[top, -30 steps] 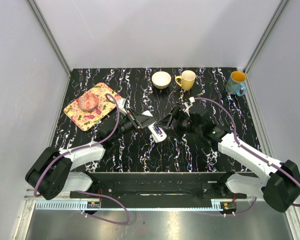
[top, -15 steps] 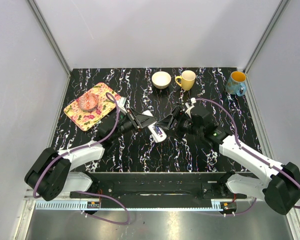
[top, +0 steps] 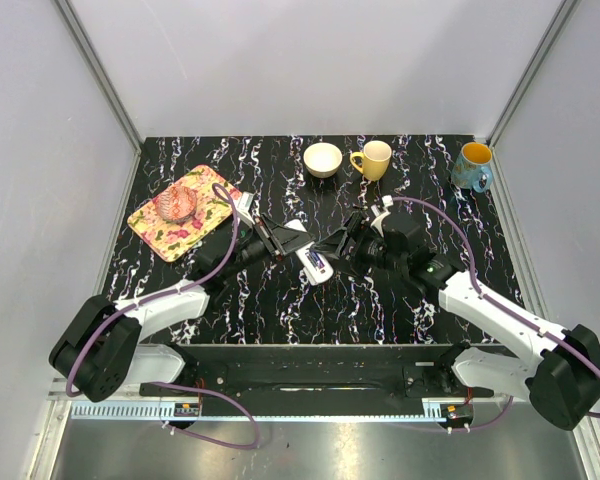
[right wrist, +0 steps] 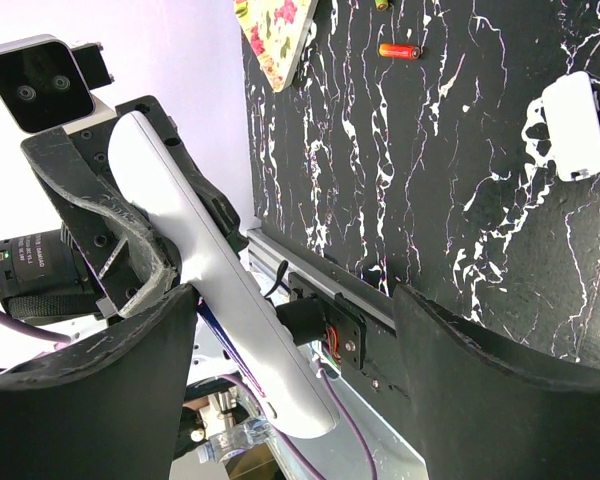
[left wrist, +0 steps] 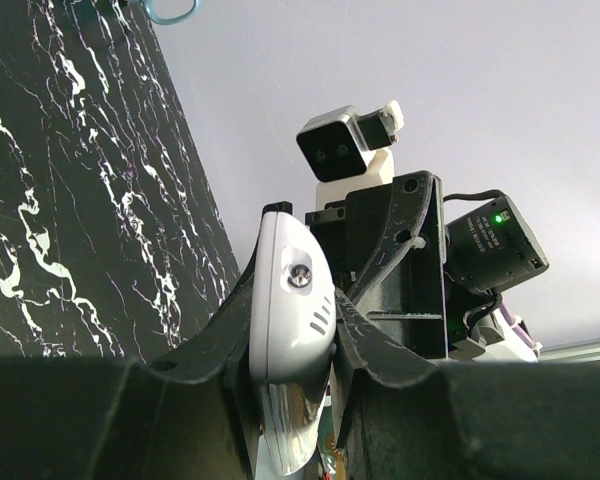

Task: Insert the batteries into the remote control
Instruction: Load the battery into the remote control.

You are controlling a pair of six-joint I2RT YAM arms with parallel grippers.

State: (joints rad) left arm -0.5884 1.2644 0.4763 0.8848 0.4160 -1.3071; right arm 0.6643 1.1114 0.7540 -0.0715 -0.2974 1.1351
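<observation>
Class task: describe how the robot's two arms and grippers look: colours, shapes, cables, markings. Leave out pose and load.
The left arm and right arm have white shells, black joint housings and looping purple cables. The left gripper and right gripper are black with curved jaws, each carrying a pale boxy camera. A green light marks the right arm.

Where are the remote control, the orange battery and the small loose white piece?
remote control [right wrist: 205, 260], right wrist view, middle of its white body.
orange battery [right wrist: 400, 50], right wrist view, its middle.
small white piece [right wrist: 575, 125], right wrist view, its centre.
</observation>
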